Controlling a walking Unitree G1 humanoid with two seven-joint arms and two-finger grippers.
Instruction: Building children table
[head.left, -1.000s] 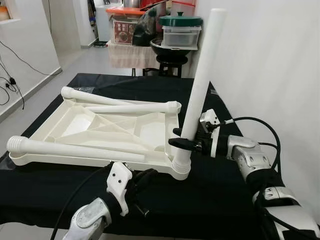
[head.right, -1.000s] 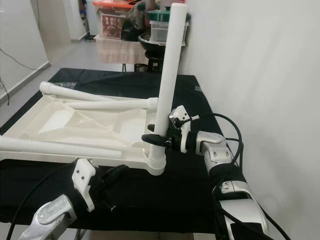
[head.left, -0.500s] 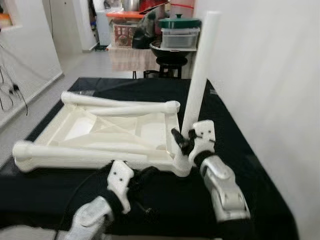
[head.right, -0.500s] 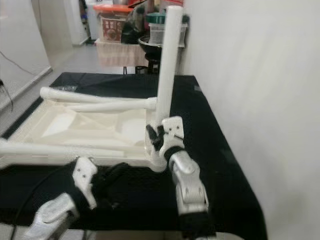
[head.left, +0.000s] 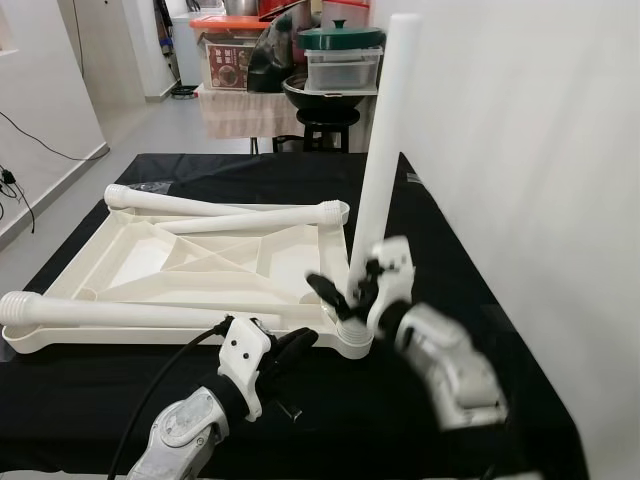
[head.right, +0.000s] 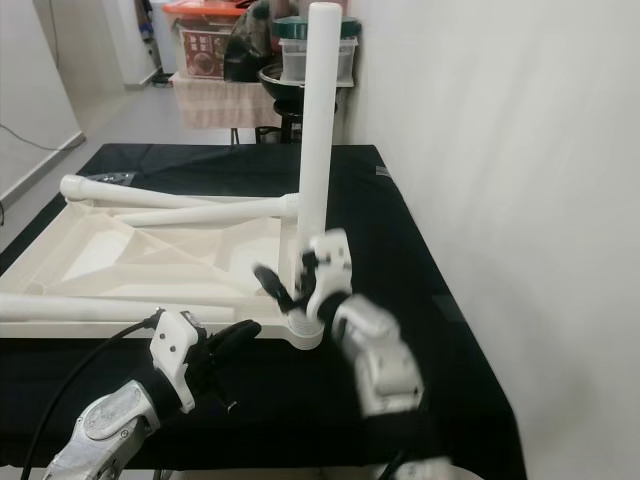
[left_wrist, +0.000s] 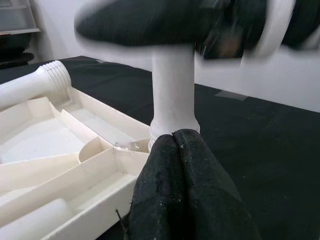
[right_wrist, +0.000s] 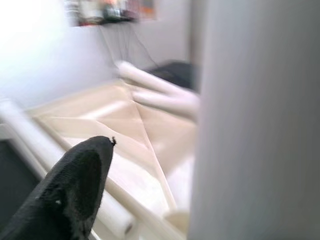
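Note:
An upside-down white tabletop (head.left: 190, 262) lies on the black-covered table (head.left: 440, 240). One white leg (head.left: 385, 150) stands upright in its near right corner socket. My right gripper (head.left: 343, 292) is blurred and sits low against that leg, open; one black finger (right_wrist: 75, 185) reaches out over the tabletop, and the leg (right_wrist: 260, 120) looms right beside it. My left gripper (left_wrist: 175, 134) is shut on nothing. It rests by the tabletop's near edge, just short of the upright leg's base (left_wrist: 172, 95). Three loose legs (head.left: 130, 312) lie on the tabletop.
A white wall (head.left: 520, 150) runs close along the table's right side. Behind the table stands a stool (head.left: 325, 120) stacked with a bowl and lidded containers. Grey floor and cables lie to the left (head.left: 30, 150).
My right arm has swung from the leg's right side round to its front. Its fingers, which were closed around the leg, have come off it and spread. The left gripper has stayed put.

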